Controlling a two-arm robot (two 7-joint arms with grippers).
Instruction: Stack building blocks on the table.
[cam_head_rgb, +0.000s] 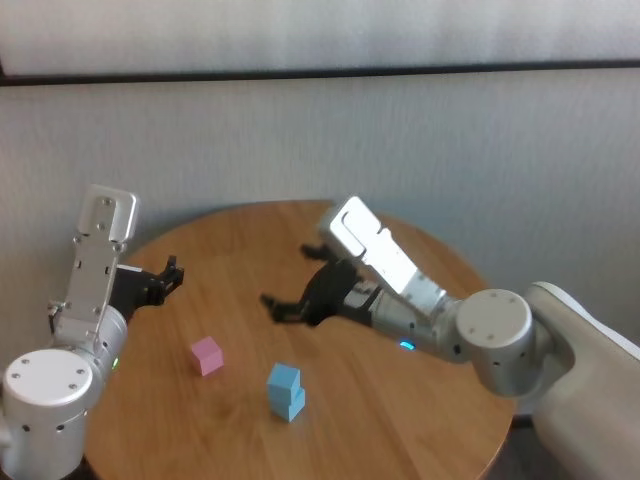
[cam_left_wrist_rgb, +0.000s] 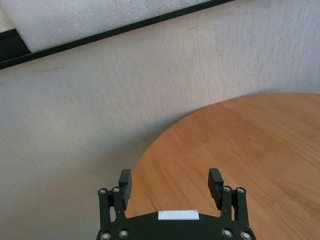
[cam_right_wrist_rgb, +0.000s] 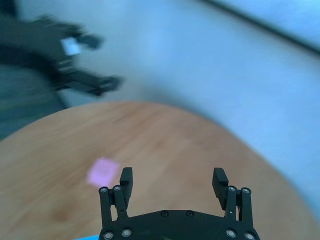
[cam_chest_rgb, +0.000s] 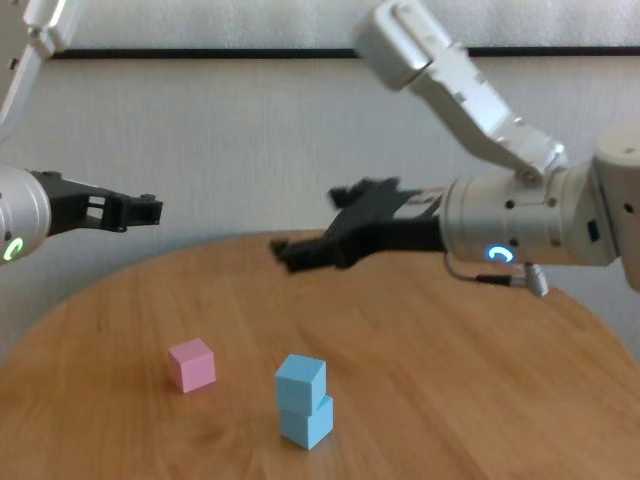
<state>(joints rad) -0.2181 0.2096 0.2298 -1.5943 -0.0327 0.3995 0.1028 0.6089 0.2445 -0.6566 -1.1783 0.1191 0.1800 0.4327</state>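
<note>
2 light blue blocks form a stack (cam_head_rgb: 286, 391) on the table (cam_head_rgb: 400, 400), toward its near edge and about midway between its left and right sides. The stack's long axis is vertical. The upper block (cam_chest_rgb: 300, 381) sits turned slightly about that axis relative to the lower block (cam_chest_rgb: 306, 421), so the corners do not line up, and it overhangs a little toward the left.

The pink block (cam_head_rgb: 207, 355) lies flat on the table, alone, just left of the stack and not touching it. 1 of its corners points toward the near edge.

The right gripper (cam_head_rgb: 300, 280) hangs above the table's centre, beyond the stack and clear of it. Its arm reaches in from the right edge with the forearm roughly level and the fingers directed left. The fingers (cam_right_wrist_rgb: 126, 177) are spread wide and hold nothing.

The left gripper (cam_head_rgb: 172, 274) hovers over the left edge of the table, well apart from the blocks. Its fingers (cam_left_wrist_rgb: 125, 178) point toward the far side, spread wide and empty.
</note>
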